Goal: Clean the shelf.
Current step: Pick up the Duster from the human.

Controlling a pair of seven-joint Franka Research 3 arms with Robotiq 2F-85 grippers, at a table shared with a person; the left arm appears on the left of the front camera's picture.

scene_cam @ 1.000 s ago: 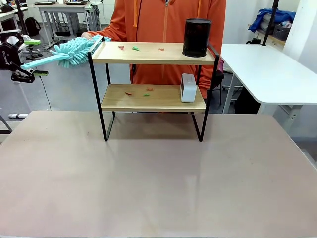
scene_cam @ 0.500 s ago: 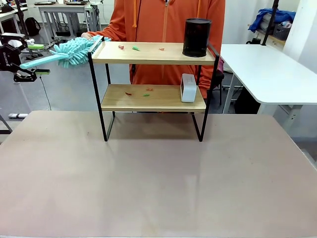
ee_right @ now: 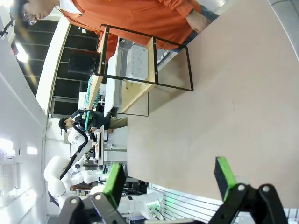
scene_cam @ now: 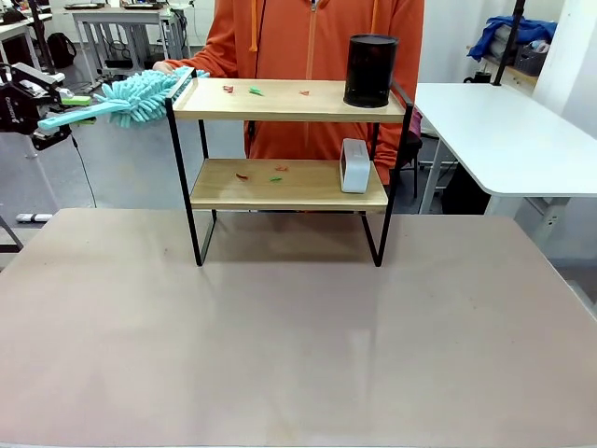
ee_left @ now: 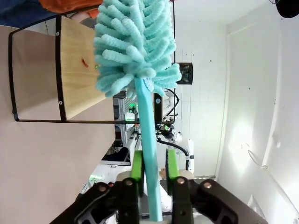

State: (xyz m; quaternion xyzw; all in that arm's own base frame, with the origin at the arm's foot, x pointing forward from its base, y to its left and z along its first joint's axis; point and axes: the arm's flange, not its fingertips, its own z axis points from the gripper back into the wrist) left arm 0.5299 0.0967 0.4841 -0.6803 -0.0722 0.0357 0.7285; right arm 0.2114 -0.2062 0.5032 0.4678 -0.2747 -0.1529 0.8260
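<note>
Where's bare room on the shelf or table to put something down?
The table in front of the shelf is bare. Top board is crowded: scraps, black canister right. Lower board: free between its scraps and the white box.

the left pincer (ee_left: 154,151) and right pincer (ee_right: 169,163) are black with green pads (ee_left: 137,163).

Left gripper (scene_cam: 56,117) (ee_left: 153,165) up at the far left, pads pinched onto the duster (ee_left: 135,42) handle. Right gripper (ee_right: 169,176): jaws spread wide, pointing across the counter (ee_right: 224,93).
</note>
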